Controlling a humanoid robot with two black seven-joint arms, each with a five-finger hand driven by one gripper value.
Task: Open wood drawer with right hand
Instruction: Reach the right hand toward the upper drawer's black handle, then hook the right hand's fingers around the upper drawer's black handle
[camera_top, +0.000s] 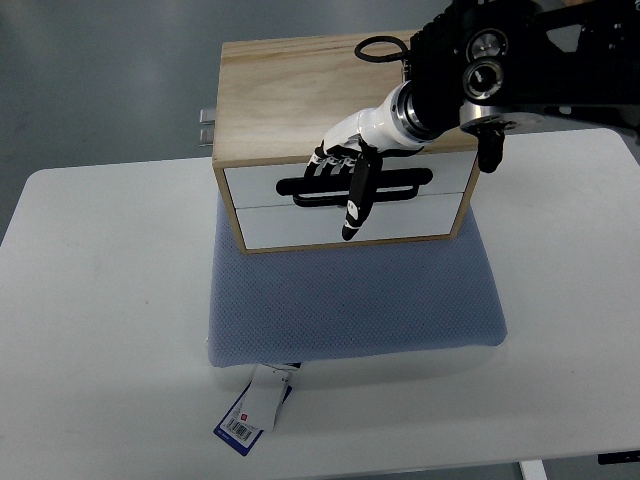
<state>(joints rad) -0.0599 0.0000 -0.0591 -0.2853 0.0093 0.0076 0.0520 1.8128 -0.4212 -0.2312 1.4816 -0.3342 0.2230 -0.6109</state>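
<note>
A light wood drawer box (290, 90) stands on a blue cushion (350, 300). Its front holds two white drawer fronts, both flush with the box. The upper drawer (255, 181) has a black bar handle (405, 181). My right hand (340, 172) reaches in from the upper right over the box top. Its fingers (335, 160) curl down onto the left half of the handle. The thumb (357, 205) stretches straight down across both fronts. The left arm is out of view.
The cushion lies on a white table (100, 300), and a paper tag (255, 405) hangs from its near edge. A black cable loop (383, 48) sticks out from my forearm above the box top. A metal bracket (207, 125) shows behind the box at the left.
</note>
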